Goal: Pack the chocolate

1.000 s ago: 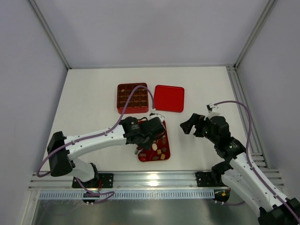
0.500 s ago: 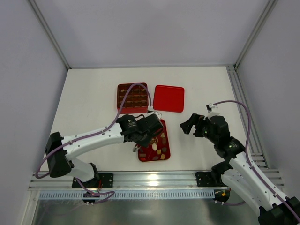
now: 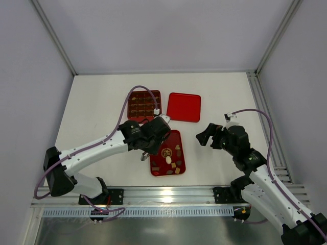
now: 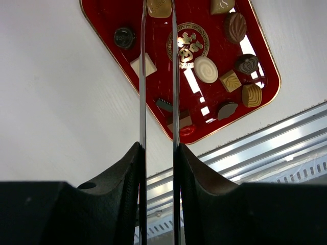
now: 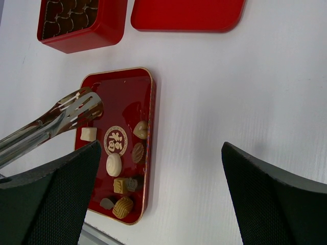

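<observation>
Steel tongs (image 5: 51,122) are sitting clenched in your left gripper (image 4: 158,153), blades pinched narrow and reaching out over the red tray (image 5: 120,84). The chocolate (image 4: 206,69) is held above that tray, straight ahead of the gripper along the tongs' long axis. A tan piece (image 4: 159,7) is showing between the tips; it's being pinched by them. The compartment box (image 3: 144,103) is sitting on the desk (image 3: 102,102) just beyond the tray's far edge. Your right gripper (image 3: 205,132) is hanging released, right of the tray and well apart, so your left arm is looking the nearer one.
</observation>
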`<state>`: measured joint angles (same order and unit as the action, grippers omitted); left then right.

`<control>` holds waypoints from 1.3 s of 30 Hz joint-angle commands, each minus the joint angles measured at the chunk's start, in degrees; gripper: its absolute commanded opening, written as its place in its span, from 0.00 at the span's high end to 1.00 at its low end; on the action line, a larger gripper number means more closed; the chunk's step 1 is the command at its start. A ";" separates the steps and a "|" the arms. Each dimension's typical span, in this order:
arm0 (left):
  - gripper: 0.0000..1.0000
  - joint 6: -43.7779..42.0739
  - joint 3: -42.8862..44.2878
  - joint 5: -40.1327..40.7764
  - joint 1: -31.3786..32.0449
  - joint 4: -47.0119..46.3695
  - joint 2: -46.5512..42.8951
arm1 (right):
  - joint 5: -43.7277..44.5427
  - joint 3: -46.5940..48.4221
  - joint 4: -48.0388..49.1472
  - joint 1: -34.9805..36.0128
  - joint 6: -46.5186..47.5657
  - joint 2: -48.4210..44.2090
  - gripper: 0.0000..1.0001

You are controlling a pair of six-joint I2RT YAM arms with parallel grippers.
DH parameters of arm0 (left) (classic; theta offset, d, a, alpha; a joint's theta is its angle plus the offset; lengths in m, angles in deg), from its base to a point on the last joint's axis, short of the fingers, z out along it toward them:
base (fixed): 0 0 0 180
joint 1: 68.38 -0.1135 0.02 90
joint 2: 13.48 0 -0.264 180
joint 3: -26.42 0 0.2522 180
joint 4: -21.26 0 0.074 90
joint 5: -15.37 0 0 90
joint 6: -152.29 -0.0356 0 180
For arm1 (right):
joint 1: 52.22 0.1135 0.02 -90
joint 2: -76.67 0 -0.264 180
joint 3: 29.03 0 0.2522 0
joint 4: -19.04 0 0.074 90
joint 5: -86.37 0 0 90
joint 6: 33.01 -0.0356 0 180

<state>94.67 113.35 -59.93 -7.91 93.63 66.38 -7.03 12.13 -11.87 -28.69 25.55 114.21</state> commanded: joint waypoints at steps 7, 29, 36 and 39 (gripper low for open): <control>0.68 -2.41 1.98 -1.34 -3.42 -1.22 -2.42 | -0.20 0.99 3.00 0.20 -0.11 0.78 0.00; 0.68 -9.35 13.40 -3.89 -23.55 -3.15 1.97 | -1.08 2.31 4.84 0.20 0.77 4.99 0.00; 0.68 -10.76 17.71 -3.89 -29.96 -4.91 6.71 | -1.79 3.28 5.37 0.20 1.47 7.02 0.00; 0.69 -11.37 19.55 -4.32 -32.60 -5.52 9.00 | -2.22 3.45 5.81 0.20 1.56 7.81 0.00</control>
<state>85.14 129.76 -63.80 -38.62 90.89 74.42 -8.47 12.92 -9.05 -28.69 26.25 121.47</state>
